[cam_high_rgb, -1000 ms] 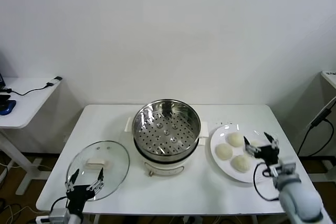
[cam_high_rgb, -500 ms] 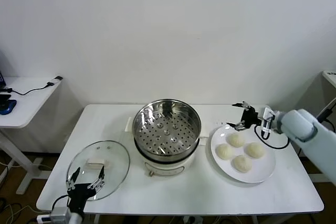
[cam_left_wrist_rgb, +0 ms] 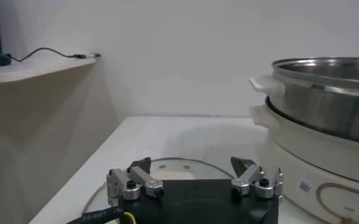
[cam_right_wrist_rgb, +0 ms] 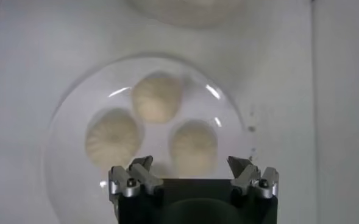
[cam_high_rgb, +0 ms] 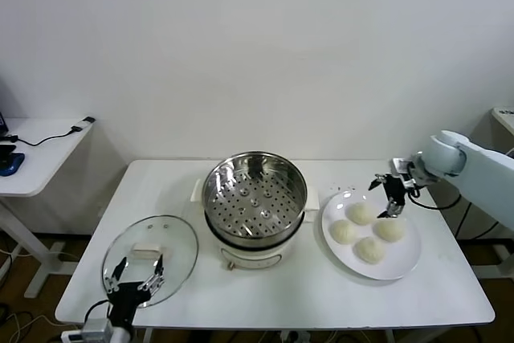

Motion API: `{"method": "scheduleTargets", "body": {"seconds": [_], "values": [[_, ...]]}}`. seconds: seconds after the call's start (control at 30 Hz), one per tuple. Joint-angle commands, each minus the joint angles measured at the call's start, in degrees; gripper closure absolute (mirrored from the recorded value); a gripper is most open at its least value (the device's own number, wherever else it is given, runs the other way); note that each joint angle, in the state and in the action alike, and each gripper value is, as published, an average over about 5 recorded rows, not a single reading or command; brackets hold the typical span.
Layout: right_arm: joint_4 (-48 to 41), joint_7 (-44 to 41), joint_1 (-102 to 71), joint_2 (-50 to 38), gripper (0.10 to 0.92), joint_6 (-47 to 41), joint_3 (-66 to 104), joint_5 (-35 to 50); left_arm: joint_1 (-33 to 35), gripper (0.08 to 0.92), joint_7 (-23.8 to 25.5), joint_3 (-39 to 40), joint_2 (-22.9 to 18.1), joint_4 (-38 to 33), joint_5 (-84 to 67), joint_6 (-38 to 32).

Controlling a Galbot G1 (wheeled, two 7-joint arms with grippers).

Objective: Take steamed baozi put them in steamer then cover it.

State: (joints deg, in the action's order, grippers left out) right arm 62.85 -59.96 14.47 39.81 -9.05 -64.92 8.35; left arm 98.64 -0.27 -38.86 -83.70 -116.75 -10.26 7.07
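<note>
Four cream-white baozi (cam_high_rgb: 360, 214) lie on a white plate (cam_high_rgb: 405, 258) at the table's right. My right gripper (cam_high_rgb: 389, 195) hovers open above the plate's far side, over the baozi; three of them show below it in the right wrist view (cam_right_wrist_rgb: 193, 145). The steel steamer (cam_high_rgb: 254, 198) stands empty at the table's middle; its side shows in the left wrist view (cam_left_wrist_rgb: 325, 103). The glass lid (cam_high_rgb: 150, 248) lies flat at the front left. My left gripper (cam_high_rgb: 134, 275) is open and empty well above the lid's near edge.
A white side table (cam_high_rgb: 36, 154) with cables stands at the far left. A black cable (cam_high_rgb: 438, 205) hangs from the right arm near the plate. The wall is close behind the table.
My right gripper moved from behind the plate's far left rim to the right and now hangs over the baozi. The left gripper stayed by the lid.
</note>
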Motion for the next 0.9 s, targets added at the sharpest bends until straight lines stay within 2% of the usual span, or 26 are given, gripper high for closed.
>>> {"method": "scheduleTargets", "body": {"seconds": [0.03, 0.67, 0.77, 0.9], "values": [[-11.79, 0.02, -0.61, 9.48, 0.203, -3.28, -4.58, -1.08, 0.58, 0.177, -0.03, 0.58, -0.63, -0.06, 0.57, -0.37], [-22.21, 0.66, -5.71, 17.04, 0.203, -0.94, 0.78, -1.68, 1.16, 0.177, -0.20, 2.88, -0.92, 0.40, 2.39, -0.28], [-22.23, 0.39, -5.80, 17.19, 0.238, -0.83, 0.87, -1.76, 1.37, 0.177, -0.21, 3.18, -0.93, 0.19, 2.72, -0.26], [-20.19, -0.56, -4.86, 16.04, 0.344, -0.57, 0.25, -1.77, 1.68, 0.177, -0.20, 3.37, -0.93, -0.36, 2.94, -0.21]]}}
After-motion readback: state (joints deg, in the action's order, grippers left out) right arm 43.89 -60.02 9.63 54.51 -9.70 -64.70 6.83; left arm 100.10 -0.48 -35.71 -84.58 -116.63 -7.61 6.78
